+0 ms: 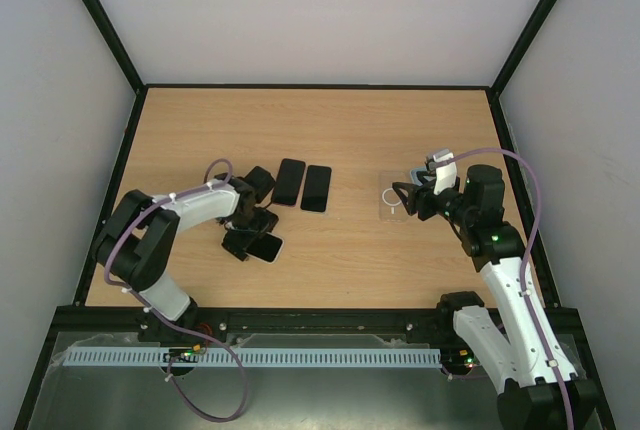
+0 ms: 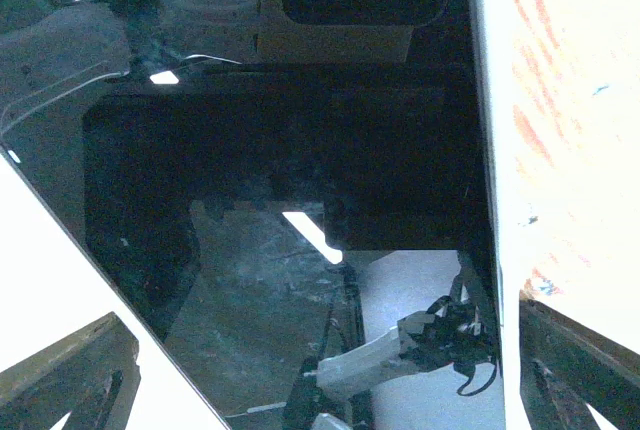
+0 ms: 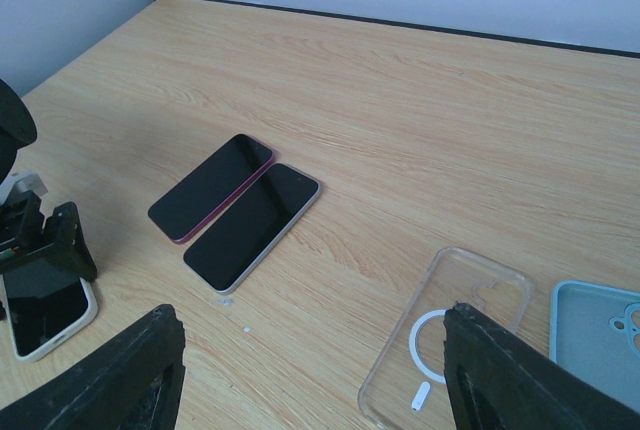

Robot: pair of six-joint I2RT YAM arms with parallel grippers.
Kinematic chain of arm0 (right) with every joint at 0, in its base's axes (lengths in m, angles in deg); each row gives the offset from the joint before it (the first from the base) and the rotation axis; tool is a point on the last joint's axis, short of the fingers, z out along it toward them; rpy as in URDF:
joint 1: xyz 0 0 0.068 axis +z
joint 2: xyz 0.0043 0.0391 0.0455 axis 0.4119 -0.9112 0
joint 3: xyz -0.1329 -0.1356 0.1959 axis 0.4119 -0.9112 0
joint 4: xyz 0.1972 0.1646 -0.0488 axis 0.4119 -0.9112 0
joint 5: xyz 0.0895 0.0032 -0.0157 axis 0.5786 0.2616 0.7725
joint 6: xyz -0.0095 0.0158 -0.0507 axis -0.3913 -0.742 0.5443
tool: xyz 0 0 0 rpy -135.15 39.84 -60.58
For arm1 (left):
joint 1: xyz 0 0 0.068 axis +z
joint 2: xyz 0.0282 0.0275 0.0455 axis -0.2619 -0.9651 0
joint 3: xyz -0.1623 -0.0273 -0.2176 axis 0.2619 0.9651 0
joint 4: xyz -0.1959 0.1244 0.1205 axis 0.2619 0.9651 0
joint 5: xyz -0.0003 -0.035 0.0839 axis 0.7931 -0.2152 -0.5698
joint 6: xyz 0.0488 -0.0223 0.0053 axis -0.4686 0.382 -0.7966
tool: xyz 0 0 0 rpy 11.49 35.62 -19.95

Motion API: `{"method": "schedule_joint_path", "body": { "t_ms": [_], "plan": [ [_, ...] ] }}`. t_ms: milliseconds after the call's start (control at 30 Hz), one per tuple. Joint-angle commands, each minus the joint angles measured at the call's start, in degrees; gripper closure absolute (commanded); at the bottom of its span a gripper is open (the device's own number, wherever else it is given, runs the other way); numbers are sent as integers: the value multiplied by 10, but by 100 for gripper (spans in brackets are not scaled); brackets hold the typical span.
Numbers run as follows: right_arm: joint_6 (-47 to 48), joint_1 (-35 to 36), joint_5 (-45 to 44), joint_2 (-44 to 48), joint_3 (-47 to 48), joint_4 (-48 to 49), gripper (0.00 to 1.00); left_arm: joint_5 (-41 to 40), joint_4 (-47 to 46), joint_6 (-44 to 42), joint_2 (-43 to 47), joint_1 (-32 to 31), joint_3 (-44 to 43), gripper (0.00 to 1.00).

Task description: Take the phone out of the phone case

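Observation:
A phone in a white case (image 1: pixel 268 247) lies at the left of the table. It fills the left wrist view as dark glass (image 2: pixel 300 170) with white case edges. My left gripper (image 1: pixel 252 233) straddles it, with its fingers (image 2: pixel 70 375) wide open beside both long case edges, not yet shut on it. In the right wrist view it shows at the far left (image 3: pixel 45 312). My right gripper (image 1: pixel 405 198) is open and empty, hovering over an empty clear case (image 3: pixel 450 335), with its fingers (image 3: pixel 520 375) wide apart.
Two bare phones lie side by side mid-table, one pink-edged (image 3: pixel 212 187) and one silver-edged (image 3: pixel 253 225); both show in the top view (image 1: pixel 302 185). An empty light blue case (image 3: pixel 600 335) lies right of the clear one. Black frame rails edge the table.

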Motion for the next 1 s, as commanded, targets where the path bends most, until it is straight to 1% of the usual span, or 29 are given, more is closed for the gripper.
{"method": "schedule_joint_path", "body": {
  "t_ms": [0, 100, 167, 267, 333, 400, 433, 467, 533, 567, 600, 633, 667, 767, 833, 900, 967],
  "plan": [
    [2, 1, -1, 6, 0, 1, 33, 7, 40, -13, 8, 1, 49, 6],
    [2, 1, -2, 7, -1, 2, 33, -17, 42, -16, 24, 5, 60, 16],
    [3, 1, -1, 6, -1, 2, 33, -34, 37, -21, 30, 9, 64, 25],
    [2, 1, -1, 5, 0, 1, 33, -59, 33, -40, 25, 14, 57, 30],
    [2, 0, -2, 6, 0, 2, 33, -86, 31, -74, 18, 16, 41, 43],
    [1, 1, -2, 7, -1, 2, 33, -106, 23, -119, 12, 15, 23, 64],
    [1, 1, -2, 7, -1, 2, 33, -113, 25, -135, 14, 13, 14, 70],
    [1, 1, -2, 6, -1, 3, 33, -117, 21, -151, 17, 10, 8, 73],
    [2, 1, -3, 3, 0, 3, 33, -121, -1, -175, 37, -6, 4, 74],
    [1, 1, -2, 2, 0, 2, 33, -125, -21, -188, 55, -19, 6, 76],
    [2, 1, -3, 0, 0, 2, 33, -137, -45, -199, 86, -39, 12, 84],
    [1, 1, -2, -1, 1, 2, 33, -151, -69, -216, 113, -60, 18, 94],
    [2, 1, -2, -2, 1, 2, 33, -167, -94, -233, 142, -82, 24, 97],
    [0, 1, 2, -4, -1, 4, 33, -216, -174, -283, 226, -144, 51, 98],
    [-1, 0, 5, -6, -2, 5, 33, -226, -229, -317, 271, -169, 72, 98],
    [-4, 1, 10, -9, -2, 7, 33, -230, -255, -342, 289, -184, 78, 98],
    [-7, 0, 20, -13, -1, 8, 33, -239, -258, -369, 286, -200, 70, 98]
  ]
}}
